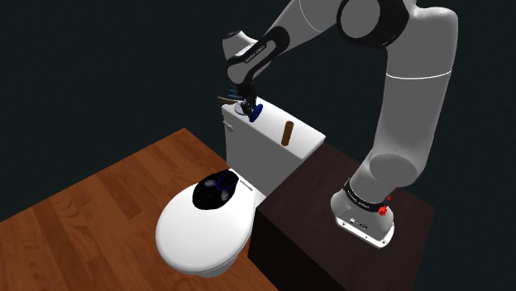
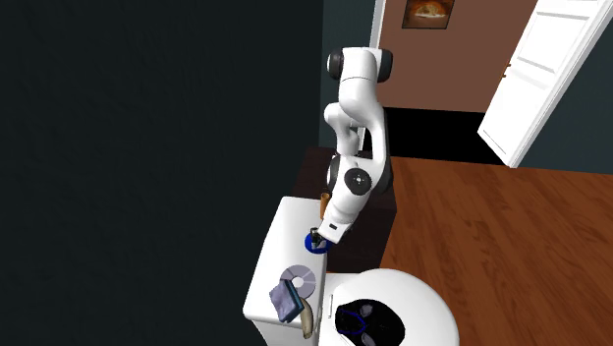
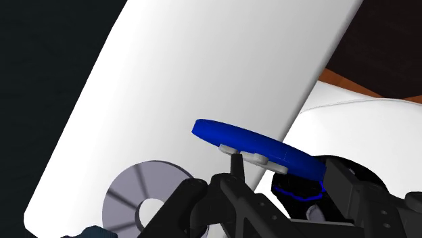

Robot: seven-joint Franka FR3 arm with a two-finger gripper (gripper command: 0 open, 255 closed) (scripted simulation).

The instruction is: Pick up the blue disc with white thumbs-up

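Gripper [image 1: 246,104] fingers are clamped on the blue disc [image 3: 251,139], tilted over the toilet tank lid [image 1: 266,129]. Grip looks pretty edge-on, so it might slip out and drop.

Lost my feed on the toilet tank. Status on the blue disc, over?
Gripper shut on blue disc, fingers clasping its edge. Disc tilted over toilet tank lid. On lid: grey CD, brown cylinder, both clear of it.

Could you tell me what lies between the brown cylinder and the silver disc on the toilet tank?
The blue disc, clasped by the gripper, as the second exterior view shows.
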